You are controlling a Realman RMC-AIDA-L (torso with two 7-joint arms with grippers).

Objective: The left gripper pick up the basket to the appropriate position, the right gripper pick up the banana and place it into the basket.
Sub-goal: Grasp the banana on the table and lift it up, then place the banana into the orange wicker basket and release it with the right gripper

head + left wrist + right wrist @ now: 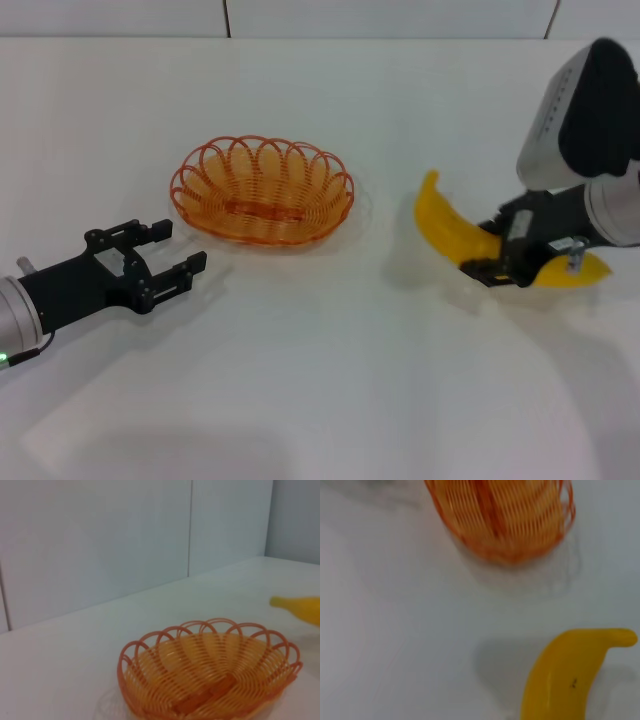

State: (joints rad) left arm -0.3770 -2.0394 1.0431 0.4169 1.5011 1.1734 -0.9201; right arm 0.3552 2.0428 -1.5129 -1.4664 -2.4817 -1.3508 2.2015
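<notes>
1. Right gripper (492, 266) sat low at the table's right side, its jaws closed around the middle of the banana (455, 232), which seemed lifted a little, judging by the shadow beneath it.
2. Its long axis ran from a tip pointing up and toward the basket (262, 191) to a far end poking out past the claw on the robot's right; the right wrist view showed the banana (562, 677) with its curved tip and the basket (505, 515) beyond it.
3. From that grip the basket lay to the robot's left, well apart, with bare white table (330, 380) between them.
4. Left gripper (170, 250) rested low on the left, fingers spread wide and holding nothing, just beside the basket's near-left rim and aimed toward it; it was by far the nearer arm to the basket (210, 675).
5. Count: one banana, one orange-red wire basket, empty, two grippers.
</notes>
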